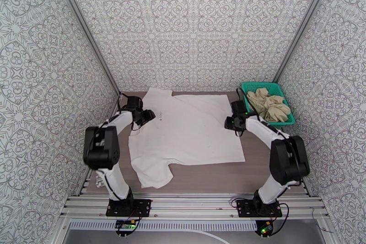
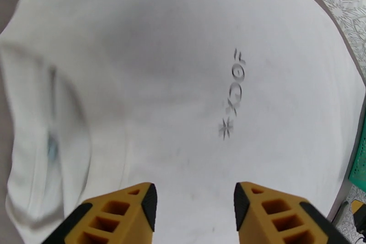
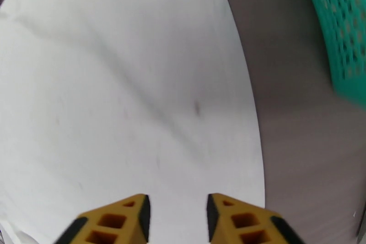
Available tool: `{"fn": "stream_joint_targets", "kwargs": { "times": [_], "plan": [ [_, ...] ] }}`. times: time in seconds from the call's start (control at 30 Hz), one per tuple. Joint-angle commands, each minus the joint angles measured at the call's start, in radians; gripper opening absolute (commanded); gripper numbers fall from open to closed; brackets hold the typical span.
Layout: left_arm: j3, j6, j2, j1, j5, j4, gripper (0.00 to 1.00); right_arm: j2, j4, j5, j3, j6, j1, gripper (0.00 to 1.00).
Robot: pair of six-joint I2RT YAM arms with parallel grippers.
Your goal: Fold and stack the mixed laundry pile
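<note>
The white short-sleeved cloth T-shirt (image 1: 192, 132) lies spread flat across the middle of the brown table (image 1: 265, 174). Its collar is toward my left arm and its hem toward my right, with the small grey chest mark (image 2: 231, 96) facing up. The beige cloth garment (image 1: 271, 104) sits crumpled and well apart, inside the teal plastic mesh basket (image 1: 261, 85) at the far right corner. My left gripper (image 2: 196, 199) is over the shirt's chest near the mark, jaws apart with nothing between them. My right gripper (image 3: 177, 208) is over the hem edge, jaws parted more narrowly, also holding nothing.
</note>
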Motion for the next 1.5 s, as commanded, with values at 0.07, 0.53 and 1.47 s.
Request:
{"fn": "stream_joint_targets", "kwargs": {
  "times": [0.07, 0.53, 1.47],
  "plan": [
    [0.208, -0.036, 0.191, -0.011, 0.061, 0.065, 0.47, 0.234, 0.016, 0.029, 0.283, -0.068, -0.026, 0.12],
    [0.541, -0.134, 0.518, -0.016, 0.156, 0.05, 0.43, 0.746, -0.303, -0.011, 0.905, 0.028, -0.095, 0.0],
    [-0.574, -0.175, -0.689, -0.031, -0.285, -0.29, 0.73, -0.208, 0.053, -0.193, -0.155, 0.157, -0.084, 0.07]
  ]
}}
